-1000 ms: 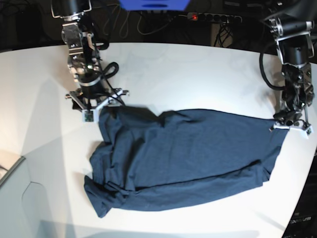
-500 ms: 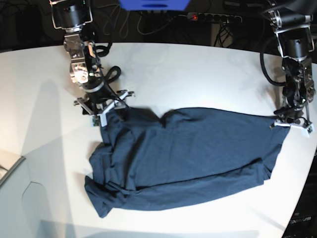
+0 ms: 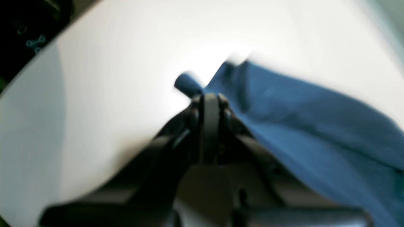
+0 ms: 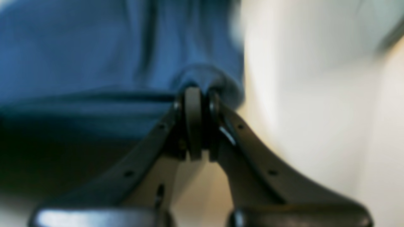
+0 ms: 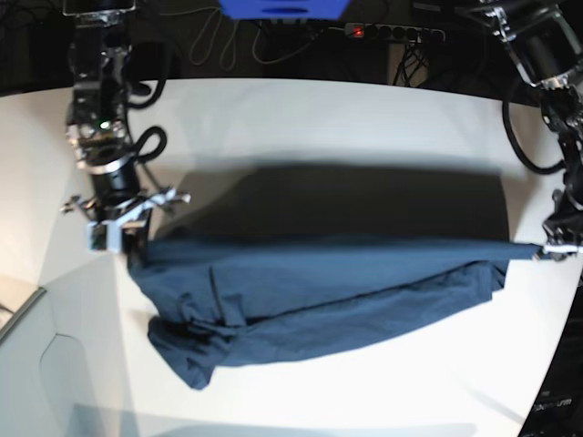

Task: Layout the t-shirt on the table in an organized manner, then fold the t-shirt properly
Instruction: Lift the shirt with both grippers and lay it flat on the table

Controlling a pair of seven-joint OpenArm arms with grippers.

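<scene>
Bright overall; shadow under the cloth (image 5: 346,296), wrist views blurred.

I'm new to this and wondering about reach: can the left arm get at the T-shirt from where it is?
Yes, it seems so: the left gripper already has its fingertips closed on an edge of the T-shirt, and nothing appears to stand in its way.

Arms (image 5: 109,100): two, black with silver-grey metal parts
Joints: small round pale fittings
Cables (image 5: 150,141): black, looped
Right gripper (image 4: 197,126): black, slender fingers, round screw heads
</scene>
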